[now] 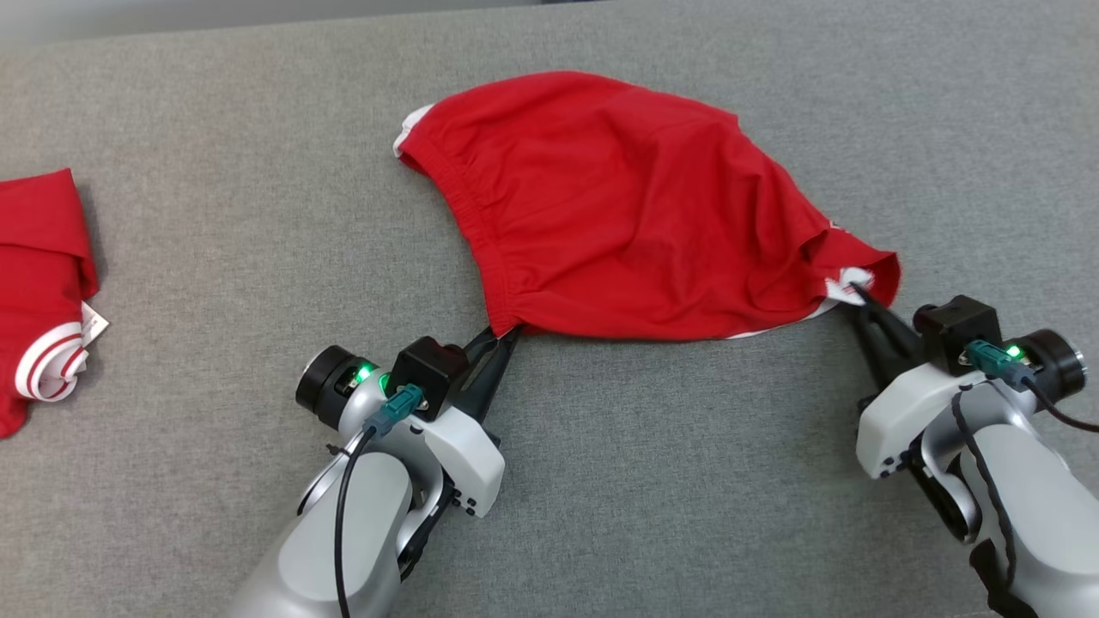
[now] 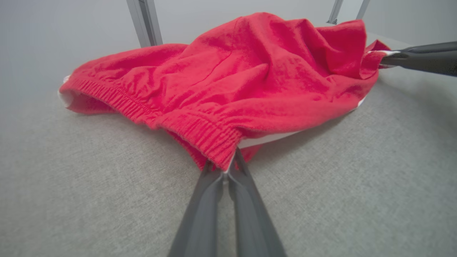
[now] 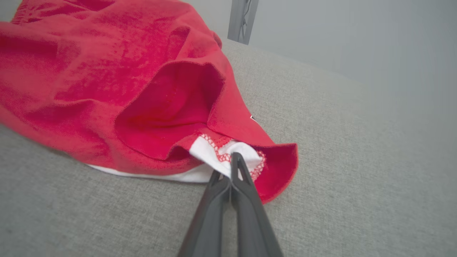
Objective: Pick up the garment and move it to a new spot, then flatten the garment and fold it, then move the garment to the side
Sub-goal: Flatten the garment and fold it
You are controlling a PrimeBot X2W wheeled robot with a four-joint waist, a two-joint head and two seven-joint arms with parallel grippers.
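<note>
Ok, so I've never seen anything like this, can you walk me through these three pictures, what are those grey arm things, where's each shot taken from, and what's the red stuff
The grey arms belong to a two-armed robot. The wide picture comes from a camera on its head, looking down at a grey fabric surface. The other two come from cameras on its wrists, each looking along that arm's two dark fingers.

In the middle lies a pair of red shorts with white trim, rumpled, not yet flat. The left gripper is shut on the elastic waistband corner, shown close up in the left wrist view. The right gripper is shut on the white-trimmed leg hem, shown close up in the right wrist view. It also pokes in at the right edge of the left wrist picture.

At the far left lies a second red garment with red-and-white striped cuffs, untouched.
</note>
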